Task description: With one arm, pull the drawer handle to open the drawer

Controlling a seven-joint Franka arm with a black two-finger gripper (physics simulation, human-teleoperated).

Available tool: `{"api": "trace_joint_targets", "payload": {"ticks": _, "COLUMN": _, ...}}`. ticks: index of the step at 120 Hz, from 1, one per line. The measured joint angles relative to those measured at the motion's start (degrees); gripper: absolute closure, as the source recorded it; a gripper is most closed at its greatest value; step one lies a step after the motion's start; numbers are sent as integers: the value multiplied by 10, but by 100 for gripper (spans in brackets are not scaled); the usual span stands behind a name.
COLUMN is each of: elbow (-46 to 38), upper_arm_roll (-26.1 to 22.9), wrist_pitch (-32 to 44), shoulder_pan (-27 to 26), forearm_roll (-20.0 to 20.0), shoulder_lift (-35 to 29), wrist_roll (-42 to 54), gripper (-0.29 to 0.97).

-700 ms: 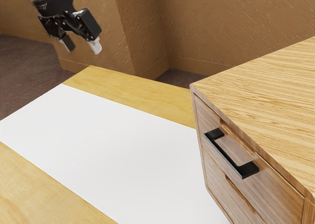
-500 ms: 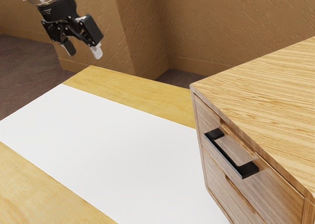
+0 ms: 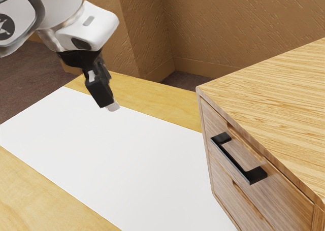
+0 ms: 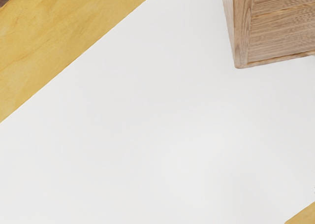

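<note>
A wooden cabinet [image 3: 274, 104] stands at the exterior view's right, on the table. Its top drawer front [image 3: 242, 166] carries a long black bar handle [image 3: 238, 159] and lies level with the cabinet face. My gripper [image 3: 111, 107] hangs from the white arm at the upper left, pointing down and toward the cabinet, just above the far edge of the white mat [image 3: 117, 160]. It is well to the left of the handle and holds nothing. In the wrist view a lower corner of the cabinet [image 4: 268, 27] shows ahead of the hand, standing on the white mat [image 4: 162, 135].
A second drawer front [image 3: 238, 203] sits under the top one. The wooden tabletop [image 3: 147, 96] borders the mat at the back and front left. Textured brown walls [image 3: 223, 23] rise behind the table.
My arm has swung down and toward the exterior view's right, bringing the hand from high at the upper left to just above the mat. The drawer and handle have not moved.
</note>
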Motion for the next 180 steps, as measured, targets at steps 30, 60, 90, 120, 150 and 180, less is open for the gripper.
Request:
{"api": "trace_joint_targets", "payload": {"ticks": 30, "elbow": -32, "upper_arm_roll": -56, "wrist_pitch": 65, "shoulder_pan": -4, "forearm_roll": -2, "shoulder_lift": -35, "wrist_roll": 234, "gripper": 0}}
{"api": "trace_joint_targets", "payload": {"ticks": 60, "elbow": -145, "upper_arm_roll": -55, "wrist_pitch": 164, "shoulder_pan": -3, "forearm_roll": -113, "shoulder_lift": -93, "wrist_roll": 456, "gripper": 0}}
{"api": "trace_joint_targets", "payload": {"ticks": 90, "elbow": -150, "upper_arm_roll": -94, "wrist_pitch": 207, "shoulder_pan": -4, "forearm_roll": -132, "shoulder_lift": -80, "wrist_roll": 557, "gripper": 0}}
{"api": "trace_joint_targets", "payload": {"ticks": 120, "elbow": -207, "upper_arm_roll": -141, "wrist_pitch": 307, "shoulder_pan": 0, "forearm_roll": -137, "shoulder_lift": -105, "wrist_roll": 585, "gripper": 0}}
{"api": "trace_joint_targets", "payload": {"ticks": 150, "elbow": -206, "upper_arm_roll": -204, "wrist_pitch": 306, "shoulder_pan": 59, "forearm_roll": -136, "shoulder_lift": -110, "wrist_roll": 534, "gripper": 0}}
{"api": "trace_joint_targets", "payload": {"ticks": 180, "elbow": -231, "upper_arm_roll": -218, "wrist_pitch": 291, "shoulder_pan": 55, "forearm_roll": -136, "shoulder_lift": -135, "wrist_roll": 491, "gripper": 2}}
